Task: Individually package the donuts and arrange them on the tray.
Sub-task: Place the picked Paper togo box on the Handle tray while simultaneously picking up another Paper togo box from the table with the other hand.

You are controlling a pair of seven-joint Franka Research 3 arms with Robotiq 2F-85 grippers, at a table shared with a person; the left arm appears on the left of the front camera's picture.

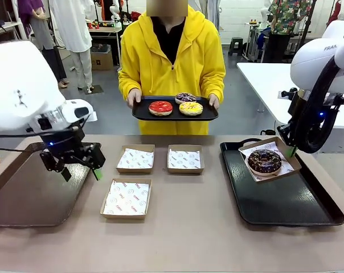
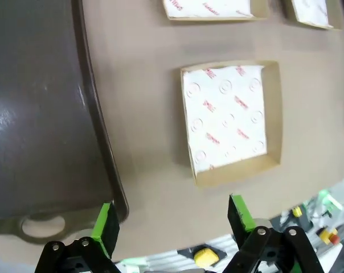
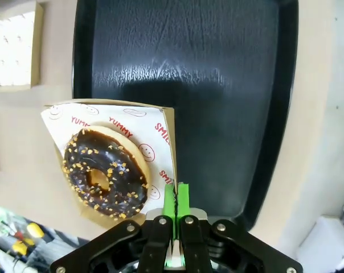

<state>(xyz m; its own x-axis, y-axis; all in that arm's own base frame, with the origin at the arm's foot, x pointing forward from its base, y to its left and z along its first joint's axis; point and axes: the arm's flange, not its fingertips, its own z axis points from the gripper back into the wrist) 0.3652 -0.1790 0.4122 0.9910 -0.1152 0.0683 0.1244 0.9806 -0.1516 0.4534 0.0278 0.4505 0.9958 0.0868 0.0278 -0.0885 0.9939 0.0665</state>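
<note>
I've got my right hand (image 3: 176,187) pinched shut on the right-hand rim of the box (image 3: 173,145), chocolate donut (image 3: 122,190) just beside it, over the black tray (image 3: 229,85) — a one-corner grip, so I reckon a quick move could pivot the box and slide the donut out. Left hand (image 2: 171,205) hangs wide, empty.

Left jaws apart, right jaws — closed.
</note>
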